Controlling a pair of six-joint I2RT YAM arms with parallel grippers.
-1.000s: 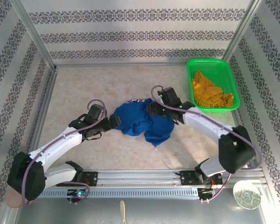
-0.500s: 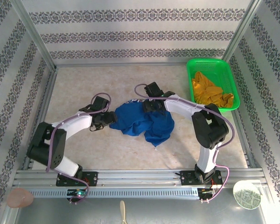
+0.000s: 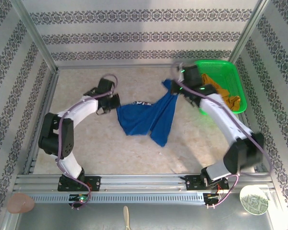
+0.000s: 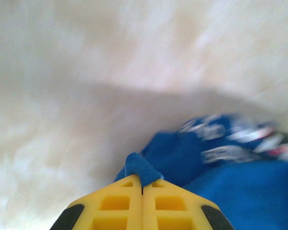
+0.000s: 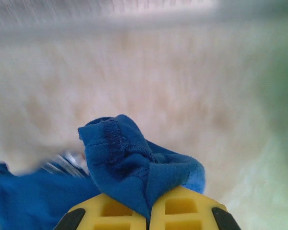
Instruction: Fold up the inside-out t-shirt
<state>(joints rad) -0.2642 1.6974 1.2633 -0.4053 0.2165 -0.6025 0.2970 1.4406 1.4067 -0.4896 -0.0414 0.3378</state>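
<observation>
The inside-out t-shirt [image 3: 146, 120] hung stretched across mid-tabletop between the two arms. Its near part seemed to rest on the tabletop [image 3: 96, 153], and its right end was lifted toward the far right. The left gripper [image 3: 116, 102] was pressed together on the shirt's left edge. The right gripper [image 3: 175, 88] pinched the right end, just beside the green basket [image 3: 216, 63].

Step in hand, my read: spreading the shirt open, both ends gripped, no fold yet. The next move probably calls for an even outward pull, then laying it flat, clear of the basket and the mustard garment [image 3: 216, 96] inside it.

The overhead view gave the layout: the cloth span, both arms and the basket. The left wrist view showed how small that bite was, only a nub of blue between the yellow fingers [image 4: 115, 206], plus a blurred pale print beyond. The right wrist view showed a stitched hem bunched over its fingers, a fatter grab.
</observation>
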